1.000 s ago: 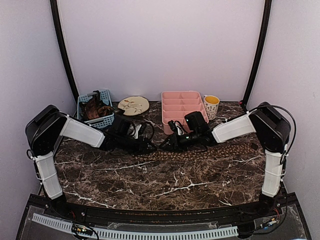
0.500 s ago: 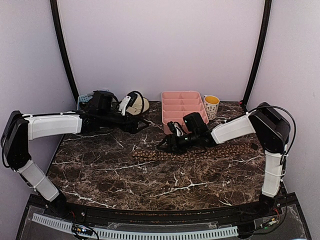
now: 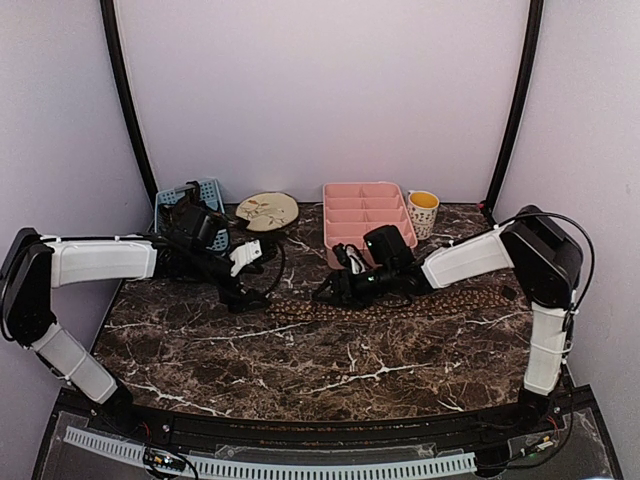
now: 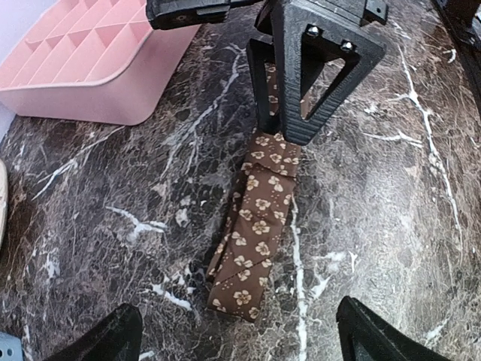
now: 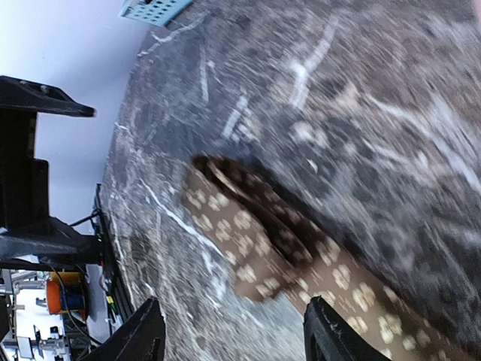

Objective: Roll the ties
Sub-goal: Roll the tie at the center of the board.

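Overhead, the tie a plain strip; up close, its folded tip, left fingers and right fingers both apart.

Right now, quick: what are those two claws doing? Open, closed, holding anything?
Left claw: open, holding nothing.
Right claw: open, poised over the folded end of the tie, not clamped on it.

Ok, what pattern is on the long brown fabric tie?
Small tan flowers on the dark brown tie, clearest in left wrist view.
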